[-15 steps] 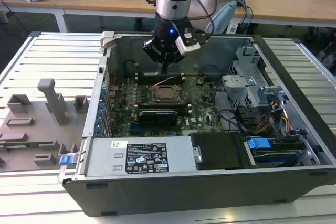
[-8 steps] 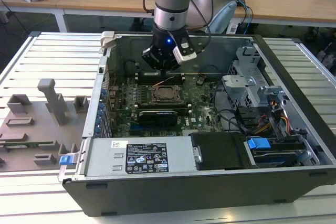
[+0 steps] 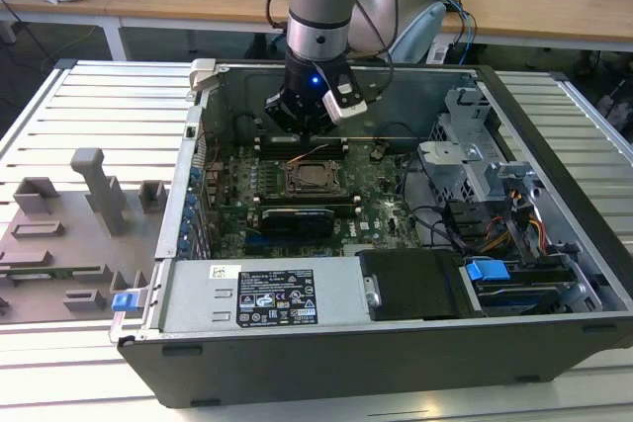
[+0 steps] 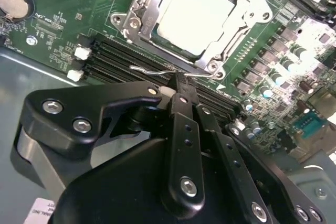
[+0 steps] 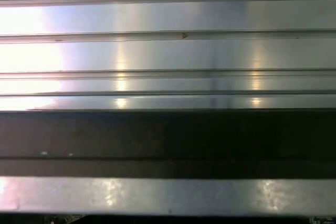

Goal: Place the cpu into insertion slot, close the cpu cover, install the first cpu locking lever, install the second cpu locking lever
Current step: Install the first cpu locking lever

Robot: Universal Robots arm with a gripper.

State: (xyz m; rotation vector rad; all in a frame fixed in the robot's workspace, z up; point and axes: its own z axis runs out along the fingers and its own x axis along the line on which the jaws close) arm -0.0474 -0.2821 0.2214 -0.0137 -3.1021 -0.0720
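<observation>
Hovering low over the motherboard [image 3: 326, 185], the gripper [image 4: 179, 83] has its fingers pressed together at a thin wire locking lever [image 4: 152, 70], at 6 o'clock of the cpu [image 4: 195, 17], which sits in the insertion slot [image 3: 313, 177] under the closed cpu cover [image 4: 142, 17], evidently to latch it.

bright overhead light, glare on cpu [image 4: 197, 17], bg blurred.

The gripper [image 3: 309, 128] hangs just behind the cpu cover [image 3: 311, 177] on the green motherboard [image 3: 381, 207].
</observation>
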